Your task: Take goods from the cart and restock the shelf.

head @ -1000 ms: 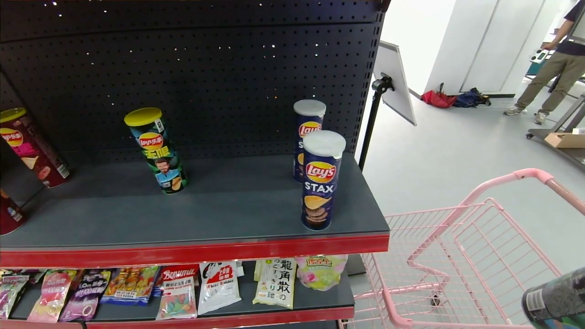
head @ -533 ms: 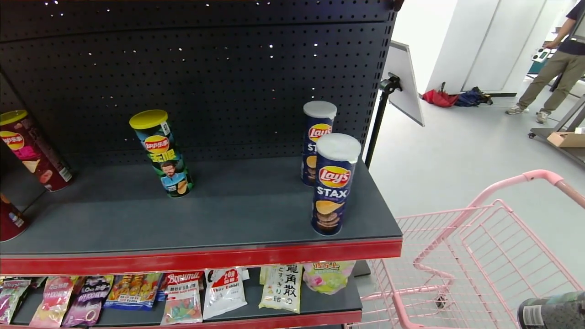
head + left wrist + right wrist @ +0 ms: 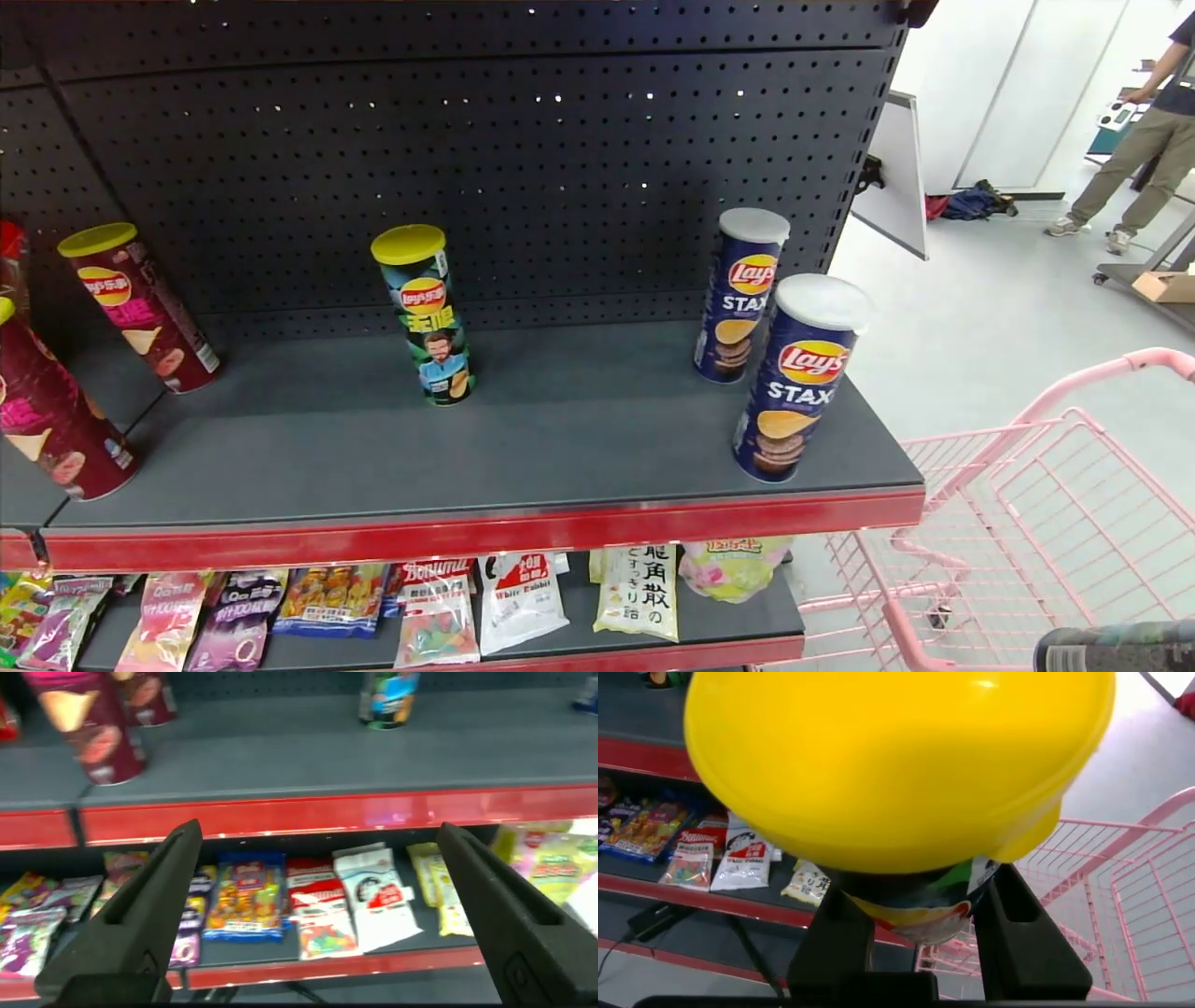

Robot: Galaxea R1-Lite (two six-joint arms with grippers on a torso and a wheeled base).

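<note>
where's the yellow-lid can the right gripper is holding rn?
Head view, bottom right corner: the yellow-lid can lies sideways over the pink cart, right of the shelf. The right gripper is clamped round its body.

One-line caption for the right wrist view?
Right gripper holds a yellow-lidded chip can, pink cart and lower-shelf snack bags behind.

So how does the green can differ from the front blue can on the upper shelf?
The green can has a yellow lid; the front blue can has a white one. The green can stands mid-shelf, toward the back; the front blue can stands near the right front edge. Both stand upright on the upper shelf.
</note>
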